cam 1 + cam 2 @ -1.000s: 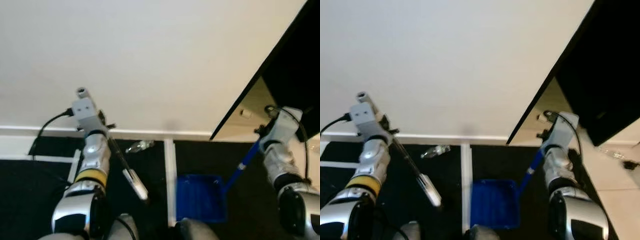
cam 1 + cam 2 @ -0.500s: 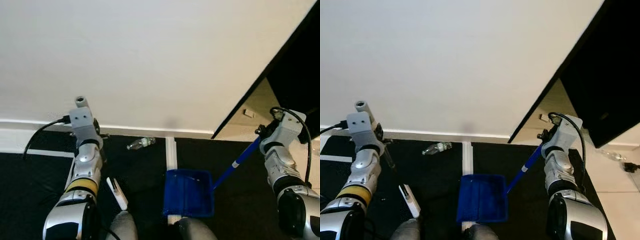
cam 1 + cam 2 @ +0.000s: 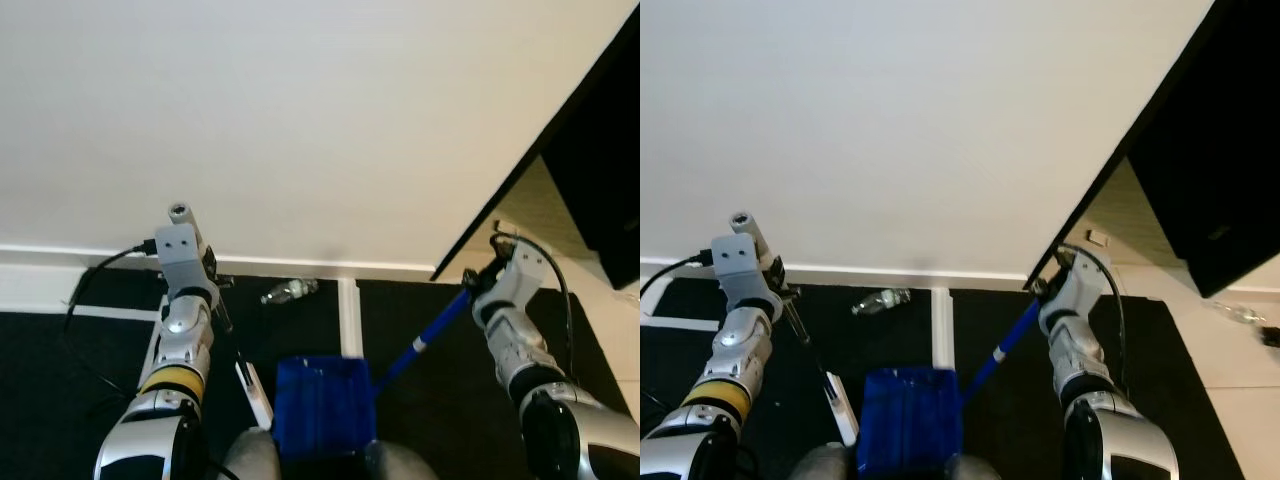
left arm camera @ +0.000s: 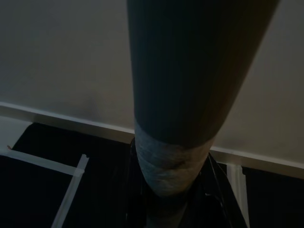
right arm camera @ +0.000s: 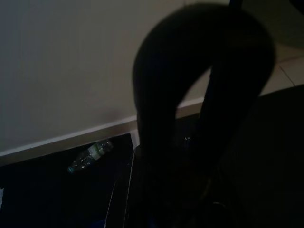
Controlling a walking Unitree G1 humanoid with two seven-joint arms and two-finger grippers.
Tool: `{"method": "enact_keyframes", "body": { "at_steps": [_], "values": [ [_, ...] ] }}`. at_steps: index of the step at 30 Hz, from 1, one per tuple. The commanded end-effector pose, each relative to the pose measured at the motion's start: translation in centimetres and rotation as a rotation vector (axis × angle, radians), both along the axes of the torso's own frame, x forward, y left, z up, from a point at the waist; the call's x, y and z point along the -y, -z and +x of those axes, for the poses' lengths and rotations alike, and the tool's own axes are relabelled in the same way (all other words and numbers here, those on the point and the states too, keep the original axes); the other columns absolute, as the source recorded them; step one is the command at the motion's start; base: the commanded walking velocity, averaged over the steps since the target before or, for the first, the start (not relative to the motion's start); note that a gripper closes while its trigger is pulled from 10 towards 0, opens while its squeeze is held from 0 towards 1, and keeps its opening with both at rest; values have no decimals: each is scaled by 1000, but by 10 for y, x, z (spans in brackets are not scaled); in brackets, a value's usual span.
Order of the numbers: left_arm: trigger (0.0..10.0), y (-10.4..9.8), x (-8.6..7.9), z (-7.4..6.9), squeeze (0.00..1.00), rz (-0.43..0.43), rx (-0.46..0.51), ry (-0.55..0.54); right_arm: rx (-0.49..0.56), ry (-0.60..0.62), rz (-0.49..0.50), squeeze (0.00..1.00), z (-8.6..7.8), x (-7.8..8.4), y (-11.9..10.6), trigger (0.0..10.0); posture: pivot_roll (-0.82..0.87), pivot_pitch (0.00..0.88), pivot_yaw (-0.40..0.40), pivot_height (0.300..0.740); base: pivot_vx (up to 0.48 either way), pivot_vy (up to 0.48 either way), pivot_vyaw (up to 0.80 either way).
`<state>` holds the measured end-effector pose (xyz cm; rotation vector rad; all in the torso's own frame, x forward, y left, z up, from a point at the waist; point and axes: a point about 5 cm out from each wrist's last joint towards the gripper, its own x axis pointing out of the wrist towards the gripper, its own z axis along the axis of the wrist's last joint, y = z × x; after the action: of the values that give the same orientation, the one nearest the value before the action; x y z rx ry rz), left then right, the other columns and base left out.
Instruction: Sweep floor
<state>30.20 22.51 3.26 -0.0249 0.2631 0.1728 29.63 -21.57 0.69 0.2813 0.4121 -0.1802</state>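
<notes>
Now our left end effector (image 3: 213, 292) grips the brush (image 3: 252, 388), our right end effector (image 3: 482, 283) the dustpan (image 3: 322, 405); we could knock the bottle (image 3: 288, 291) away against the wall (image 3: 300, 120).

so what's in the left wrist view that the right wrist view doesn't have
Left wrist view: white tape lines that meet at a corner on the black floor.
Right wrist view: a plastic bottle lying on that floor close to the baseboard, and pale tiles off to one side.
Shared: the white wall, the baseboard and the black floor.
</notes>
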Motion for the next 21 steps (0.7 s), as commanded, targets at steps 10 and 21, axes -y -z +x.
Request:
{"method": "enact_keyframes", "body": {
  "at_steps": [10, 21],
  "values": [
    [10000, -4, 11, 5, 0, -29, 20, 22, 60, 92, -26, 0, 3, 27, -13, 10000, 112, 11, -107, 740, 432, 0, 0],
    [10000, -5, 12, 3, 0, -28, 45, 4, 98, 81, -57, 0, 11, 36, -26, 10000, 111, 26, -107, 740, 0, 0, 0]
  ]
}}
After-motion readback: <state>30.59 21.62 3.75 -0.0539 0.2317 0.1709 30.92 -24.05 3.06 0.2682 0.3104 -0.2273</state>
